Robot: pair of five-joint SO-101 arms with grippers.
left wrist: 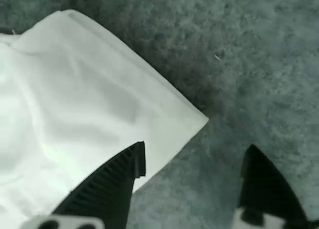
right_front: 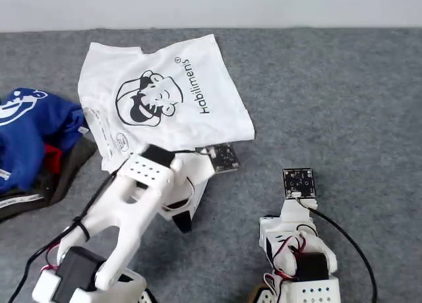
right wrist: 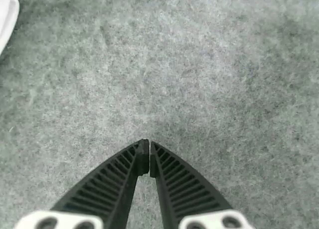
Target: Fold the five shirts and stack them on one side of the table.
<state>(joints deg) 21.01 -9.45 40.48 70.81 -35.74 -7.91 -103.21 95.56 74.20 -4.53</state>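
A white shirt [right_front: 165, 95] with a black printed face lies spread at the back left of the grey table. Its near corner [left wrist: 207, 120] shows in the left wrist view as a smooth doubled layer. My left gripper [left wrist: 194, 159] is open just above that corner, one finger [left wrist: 112, 181] over the cloth and the other [left wrist: 264, 184] over bare carpet. The left arm [right_front: 138, 184] stretches from the front left up to the shirt's near edge. My right gripper [right wrist: 149, 157] is shut on nothing above bare carpet, at the front right, where its arm [right_front: 297, 250] is tucked in.
A heap of shirts, blue [right_front: 26, 128] on top with red [right_front: 54, 157] and black [right_front: 66, 171] beneath, lies at the table's left edge. Grey carpet [right_front: 343, 105] covers the right half. A sliver of white cloth [right wrist: 6, 15] shows in the right wrist view.
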